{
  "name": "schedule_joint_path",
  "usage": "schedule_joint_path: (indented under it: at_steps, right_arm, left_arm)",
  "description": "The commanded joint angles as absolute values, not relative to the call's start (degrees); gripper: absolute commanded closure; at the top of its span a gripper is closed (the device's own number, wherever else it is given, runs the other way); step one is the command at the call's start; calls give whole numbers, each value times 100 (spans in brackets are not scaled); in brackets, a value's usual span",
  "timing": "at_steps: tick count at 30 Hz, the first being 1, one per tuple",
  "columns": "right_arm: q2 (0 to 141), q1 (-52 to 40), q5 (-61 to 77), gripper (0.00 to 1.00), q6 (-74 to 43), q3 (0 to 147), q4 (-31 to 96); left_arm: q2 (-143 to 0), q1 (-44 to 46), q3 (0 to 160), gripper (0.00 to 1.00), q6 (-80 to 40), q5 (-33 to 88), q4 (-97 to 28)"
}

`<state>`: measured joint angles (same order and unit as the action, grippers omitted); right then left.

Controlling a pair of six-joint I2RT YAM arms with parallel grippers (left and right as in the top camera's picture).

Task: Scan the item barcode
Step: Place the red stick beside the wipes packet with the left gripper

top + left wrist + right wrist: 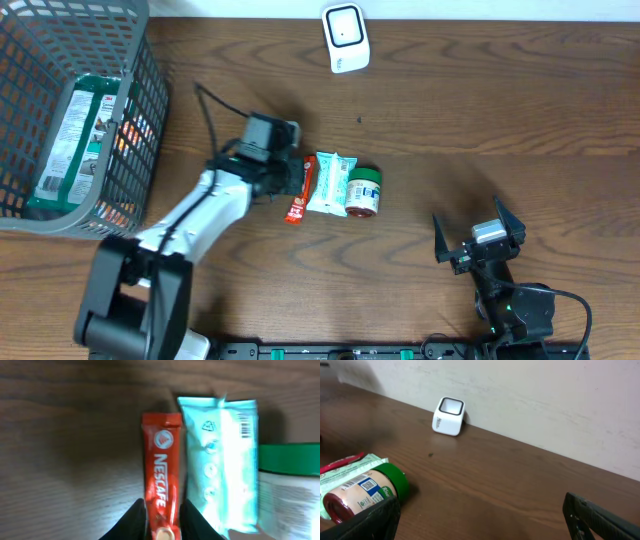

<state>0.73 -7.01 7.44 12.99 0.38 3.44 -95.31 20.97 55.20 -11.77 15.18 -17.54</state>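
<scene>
I count three loose items in a tight row at the middle of the overhead frame: one red Nescafé stick sachet (161, 460), one pale turquoise plastic pouch (222, 460) with a barcode printed near its upper right corner, and one glass jar with a green lid (363, 192) lying on its side. The sachet lies just left of the pouch, their long edges side by side, and the jar sits against the pouch's right side. There is one small white cube-shaped barcode scanner (345, 37) at the top centre of the overhead frame, well apart from the row. One grey wire-mesh basket (140, 110) fills the upper left corner, with one green and white flat packet (70, 140) inside it; something orange shows through the mesh beside it, too unclear to name. I have two grippers. My left gripper (162, 520) sits at the bottom of its wrist view with its black fingers (137, 515) part shut in the air above the sachet's near end, not touching it while it lies flat on the wood. My right gripper (477, 232) is at the lower right of the overhead frame, jaws spread wide and holding nothing. Everything rests on one dark brown wood-grain table (480, 100), and an off-white wall (545, 400) runs behind the scanner.
</scene>
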Motion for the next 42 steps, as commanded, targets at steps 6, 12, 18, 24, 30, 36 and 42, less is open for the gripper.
schedule_joint_path:
  at_steps: [6, 12, 18, 24, 30, 36, 42]
  right_arm:
    - [60, -792, 709, 1, 1227, 32, 368]
    - [60, -792, 709, 1, 1227, 32, 368]
    - [60, -792, 709, 1, 1227, 32, 368]
    - [60, -792, 709, 1, 1227, 32, 368]
    - [60, -792, 709, 1, 1227, 32, 368]
    - [60, -792, 709, 1, 1227, 32, 368]
    - [60, -792, 709, 1, 1227, 32, 368]
  left_arm:
    - [-10016, 2648, 5494, 75, -1177, 75, -1472]
    - [-10154, 2657, 5494, 74, -1411, 84, -1424]
    - [-10267, 2661, 5494, 73, -1433, 86, -1393]
    - [-10200, 2659, 5500, 67, -1428, 80, -1278]
    - [-10016, 2661, 5500, 66, -1431, 80, -1273]
    - [-10007, 2718, 5498, 66, -1579, 80, -1361]
    - [-10025, 2880, 5498, 66, -1579, 78, -1358]
